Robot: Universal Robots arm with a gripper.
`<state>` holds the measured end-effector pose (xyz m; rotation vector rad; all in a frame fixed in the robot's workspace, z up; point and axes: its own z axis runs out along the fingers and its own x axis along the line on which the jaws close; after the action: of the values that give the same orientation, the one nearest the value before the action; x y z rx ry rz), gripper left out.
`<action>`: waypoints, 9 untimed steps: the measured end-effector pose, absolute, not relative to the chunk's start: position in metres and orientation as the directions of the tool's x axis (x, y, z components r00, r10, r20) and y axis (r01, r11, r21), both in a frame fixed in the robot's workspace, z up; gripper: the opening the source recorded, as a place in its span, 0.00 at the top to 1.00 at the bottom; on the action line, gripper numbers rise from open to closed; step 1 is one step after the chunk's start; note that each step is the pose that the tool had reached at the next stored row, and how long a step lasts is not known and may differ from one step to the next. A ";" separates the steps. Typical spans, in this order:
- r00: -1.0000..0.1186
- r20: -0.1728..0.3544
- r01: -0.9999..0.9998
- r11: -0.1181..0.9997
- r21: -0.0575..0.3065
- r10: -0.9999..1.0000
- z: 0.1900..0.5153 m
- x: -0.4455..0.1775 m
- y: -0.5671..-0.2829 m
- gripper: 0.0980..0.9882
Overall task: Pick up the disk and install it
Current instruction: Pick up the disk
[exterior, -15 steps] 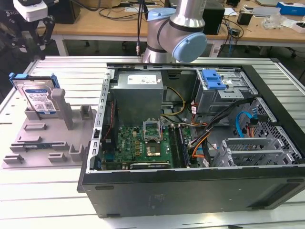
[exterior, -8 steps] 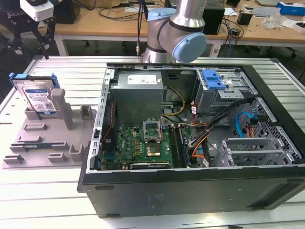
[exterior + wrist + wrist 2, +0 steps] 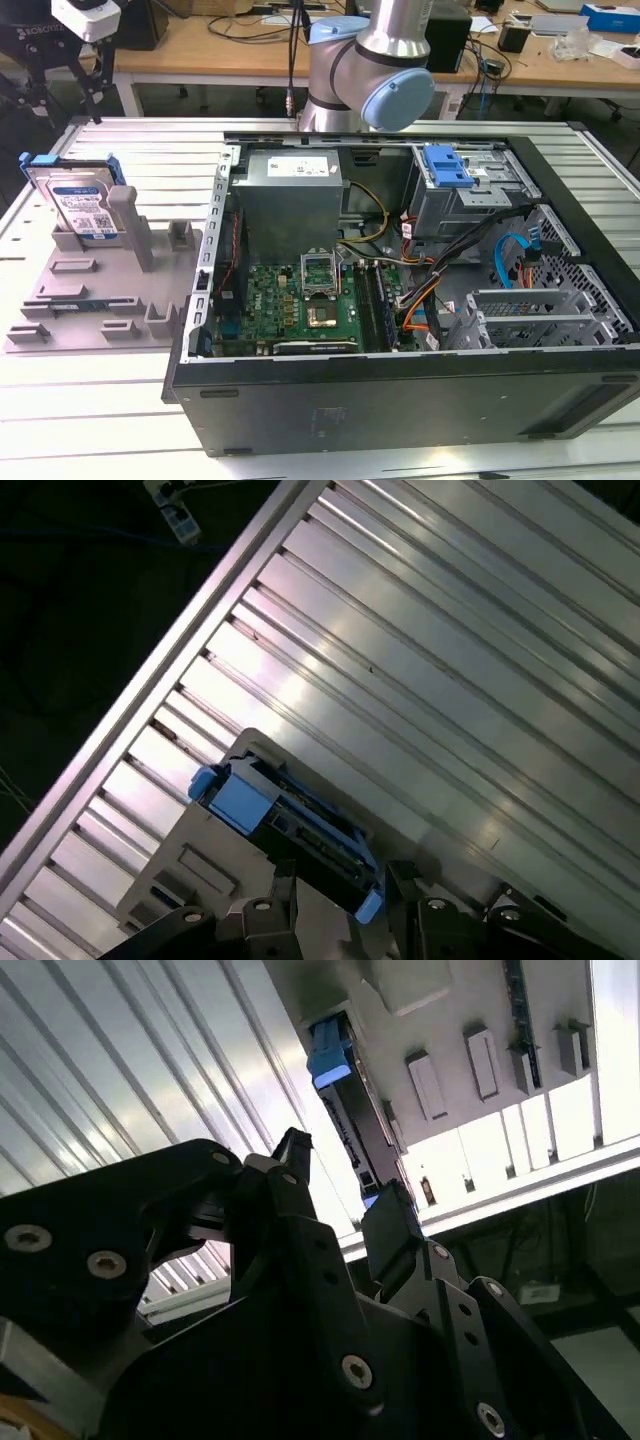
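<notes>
On the grey rack (image 3: pixel 100 295), just beside the open computer case (image 3: pixel 400 400), the disk (image 3: pixel 80 205) stands on edge in a slot, label facing out. Above the rack hangs the gripper (image 3: pixel 342 1180), its fingers (image 3: pixel 392 1222) spread wide, not yet lined up with the disk's top edge and not touching it. I'd judge the disk dense, stiff and shy of knocks. Its flat metal faces look the surest hold, the blue carrier frame (image 3: pixel 235 798) being thinner plastic. The rack's grey post (image 3: pixel 125 215) crowds one face.
</notes>
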<state>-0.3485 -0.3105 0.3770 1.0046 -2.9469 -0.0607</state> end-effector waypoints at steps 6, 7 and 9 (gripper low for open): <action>-0.695 0.014 -0.717 0.695 0.045 -0.719 0.377 -0.349 -0.311 0.57; -0.680 0.015 -0.732 0.680 0.045 -0.733 0.377 -0.349 -0.311 0.57; -0.631 0.016 -0.775 0.631 0.044 -0.776 0.376 -0.349 -0.311 0.57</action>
<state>-0.3485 -0.3105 0.3762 1.3353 -2.8067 -0.0510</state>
